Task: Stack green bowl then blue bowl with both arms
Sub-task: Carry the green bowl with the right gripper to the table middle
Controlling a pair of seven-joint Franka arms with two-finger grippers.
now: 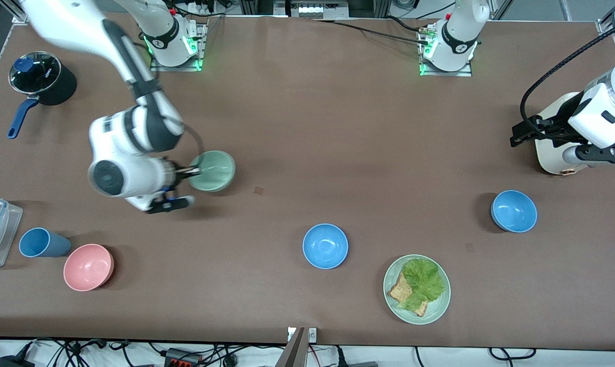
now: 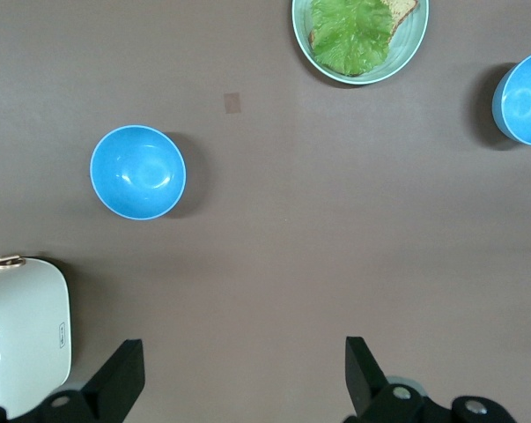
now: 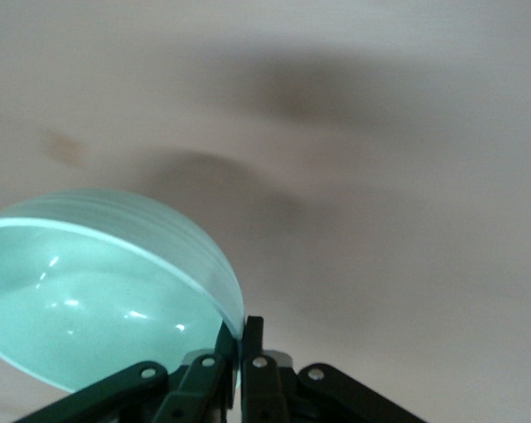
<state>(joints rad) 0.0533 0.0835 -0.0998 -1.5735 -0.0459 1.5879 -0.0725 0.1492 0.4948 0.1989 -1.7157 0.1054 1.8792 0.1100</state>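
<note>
Pick-up of the small matte mint-green bowl [image 1: 213,171], left of the frame's centre, is in hand: right gripper [image 1: 190,172] pinches its rim, left gripper [image 2: 243,374] waits spread, and next the bowl needs lifting onto a round sky-blue bowl [image 1: 325,246].

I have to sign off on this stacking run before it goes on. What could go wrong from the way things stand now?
1. The right tool pinches only the rim of the green bowl, so the bowl may tilt or slip when carried.
2. Two blue bowls, one mid-table and one near the open left tool, look identical; the arms could pick differently.
</note>
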